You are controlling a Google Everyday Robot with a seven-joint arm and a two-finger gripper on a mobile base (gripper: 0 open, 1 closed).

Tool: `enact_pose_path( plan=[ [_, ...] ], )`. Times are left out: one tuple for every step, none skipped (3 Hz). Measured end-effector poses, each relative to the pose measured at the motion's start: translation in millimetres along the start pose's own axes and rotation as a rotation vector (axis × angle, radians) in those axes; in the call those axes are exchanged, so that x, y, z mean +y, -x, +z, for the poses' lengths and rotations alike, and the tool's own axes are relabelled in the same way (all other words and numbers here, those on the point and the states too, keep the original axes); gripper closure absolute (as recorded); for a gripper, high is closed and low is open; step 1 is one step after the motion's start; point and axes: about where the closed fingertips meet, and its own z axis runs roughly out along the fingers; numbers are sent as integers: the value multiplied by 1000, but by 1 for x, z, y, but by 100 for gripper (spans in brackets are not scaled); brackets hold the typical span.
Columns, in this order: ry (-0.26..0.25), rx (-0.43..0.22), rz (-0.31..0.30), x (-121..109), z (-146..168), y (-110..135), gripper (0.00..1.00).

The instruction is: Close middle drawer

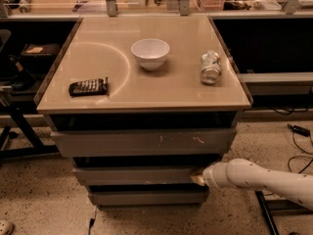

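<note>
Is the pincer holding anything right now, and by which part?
Cannot be told for sure. The pincer is at the right end of the middle drawer, apparently touching its front panel; a grip on it is not visible.

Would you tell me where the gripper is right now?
The gripper sits in the lower right of the camera view, at the right end of the middle drawer, below the scratched top drawer.

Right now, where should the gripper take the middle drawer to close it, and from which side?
The middle drawer has a plain, handleless front: press flat on it from the front. The gripper sits at its right end; nearer the centre would likely push straighter.
</note>
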Motion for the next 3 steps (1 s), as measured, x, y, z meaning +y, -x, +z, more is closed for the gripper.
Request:
enact_pose_path(
  plan=[
    [0, 0, 0, 0, 0, 0, 100],
    [18, 24, 19, 8, -10, -8, 100],
    [9, 83, 132, 23, -62, -42, 100]
  ],
)
